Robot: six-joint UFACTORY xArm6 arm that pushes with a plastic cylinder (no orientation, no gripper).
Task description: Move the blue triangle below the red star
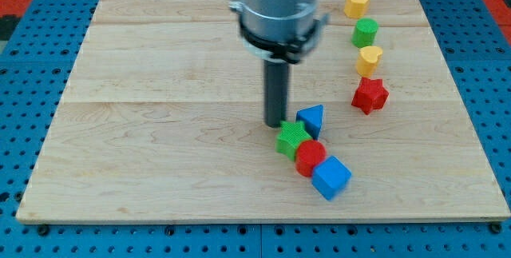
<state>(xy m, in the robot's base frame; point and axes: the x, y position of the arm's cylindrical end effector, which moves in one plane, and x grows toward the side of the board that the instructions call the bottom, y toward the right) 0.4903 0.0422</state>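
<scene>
The blue triangle [311,120] lies a little right of the board's middle. The red star [370,95] sits up and to the right of it, well apart. My tip [275,124] stands just left of the blue triangle, close to its left side and just up and to the left of the green star. Whether the tip touches either block I cannot tell.
A green star [293,139], a red round block [310,158] and a blue cube [331,177] form a touching diagonal line below the triangle. A yellow hexagon [357,4], a green cylinder [366,32] and a yellow heart [369,59] stand in a column above the red star. The wooden board [160,130] rests on a blue pegboard.
</scene>
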